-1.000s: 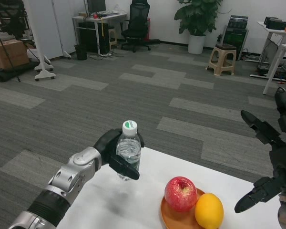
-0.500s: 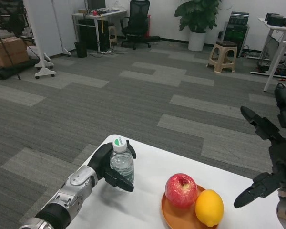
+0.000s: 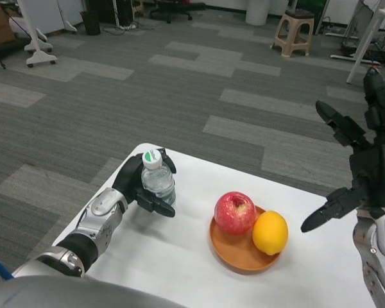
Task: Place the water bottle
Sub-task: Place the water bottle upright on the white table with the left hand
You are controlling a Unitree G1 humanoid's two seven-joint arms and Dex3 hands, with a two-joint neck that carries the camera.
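A small clear water bottle (image 3: 156,181) with a white and green cap stands upright near the far left corner of the white table (image 3: 179,263). My left hand (image 3: 138,184) grips it, fingers wrapped around its body. My right hand (image 3: 359,170) hangs open above the table's right side, fingers spread, holding nothing.
An orange plate (image 3: 234,253) in the table's middle holds a red apple (image 3: 235,212) and a lemon (image 3: 270,232), just right of the bottle. Grey carpet lies beyond the far edge. A beige stool (image 3: 293,32) and white furniture stand far back.
My left hand has lowered the bottle down to the table near its far left corner. The camera has dipped toward the table. The right hand stays raised and spread.
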